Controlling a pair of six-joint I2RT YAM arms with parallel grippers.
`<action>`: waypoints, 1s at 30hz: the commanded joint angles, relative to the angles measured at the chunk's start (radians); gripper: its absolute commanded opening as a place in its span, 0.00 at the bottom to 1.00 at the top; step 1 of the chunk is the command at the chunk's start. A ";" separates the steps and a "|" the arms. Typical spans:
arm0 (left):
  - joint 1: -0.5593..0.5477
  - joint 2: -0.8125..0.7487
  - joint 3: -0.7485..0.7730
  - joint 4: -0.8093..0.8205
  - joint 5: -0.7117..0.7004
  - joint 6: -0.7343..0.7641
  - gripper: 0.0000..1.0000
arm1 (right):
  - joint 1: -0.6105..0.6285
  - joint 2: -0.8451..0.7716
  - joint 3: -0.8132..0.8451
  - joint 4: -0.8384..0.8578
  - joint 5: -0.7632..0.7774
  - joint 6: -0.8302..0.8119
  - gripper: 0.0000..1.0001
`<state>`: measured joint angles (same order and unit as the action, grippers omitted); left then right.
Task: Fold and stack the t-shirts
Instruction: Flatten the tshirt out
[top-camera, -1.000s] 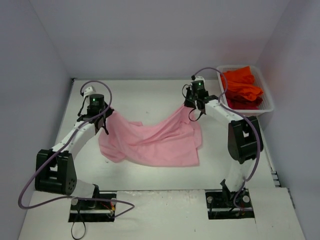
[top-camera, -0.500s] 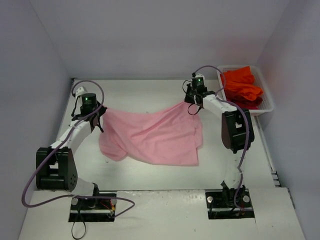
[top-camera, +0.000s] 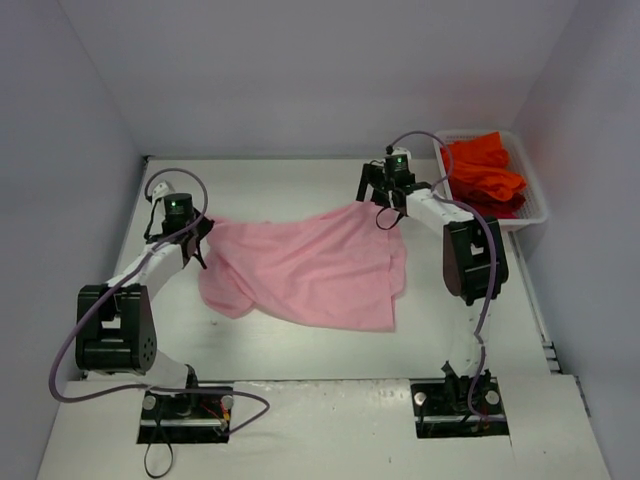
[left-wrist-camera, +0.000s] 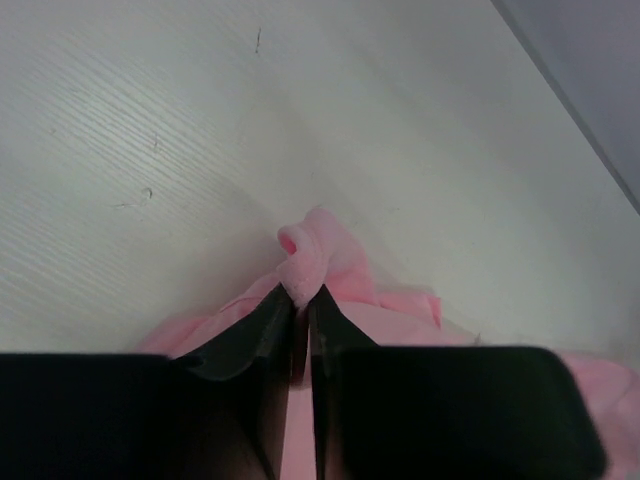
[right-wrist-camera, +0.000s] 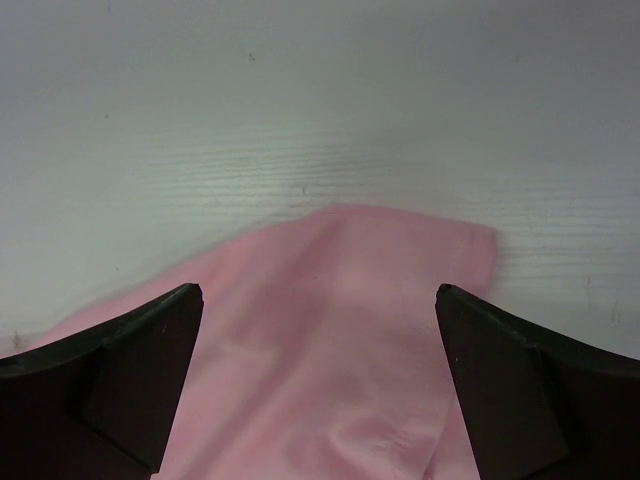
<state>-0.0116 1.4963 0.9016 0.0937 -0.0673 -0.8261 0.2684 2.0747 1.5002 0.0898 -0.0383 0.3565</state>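
- Now pink t-shirt (top-camera: 310, 265) lies loosely spread and rumpled on table (top-camera: 290, 180), left of basket (top-camera: 538, 205), well apart from it.
- left gripper (left-wrist-camera: 301, 300): jaws pressed together, pinching a bunched edge of pink t-shirt, at the shirt end far from basket.
- right gripper (right-wrist-camera: 318, 290): jaws spread wide over the shirt corner nearest basket, not gripping.
- orange-red t-shirts (top-camera: 483, 170) piled inside basket.

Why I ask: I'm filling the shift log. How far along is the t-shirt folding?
Done: the pink t-shirt lies spread, though wrinkled, on the table. In hand: the left gripper is shut on its left corner; the right gripper stands open over its far right corner. Left: every fold, plus the orange-red t-shirts heaped in the basket; no stack exists yet.
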 joint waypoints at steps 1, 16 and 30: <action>0.005 -0.027 -0.003 0.112 0.030 -0.025 0.12 | 0.017 -0.082 0.029 0.054 0.028 -0.019 1.00; 0.005 -0.128 -0.081 0.138 0.038 -0.048 0.62 | 0.274 -0.335 -0.214 0.088 0.020 0.071 1.00; 0.005 -0.025 0.014 0.181 0.055 -0.036 0.66 | 0.466 -0.421 -0.471 0.157 0.067 0.202 0.99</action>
<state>-0.0116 1.4487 0.8310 0.1932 -0.0219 -0.8680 0.7181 1.7355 1.0458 0.1722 -0.0181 0.5114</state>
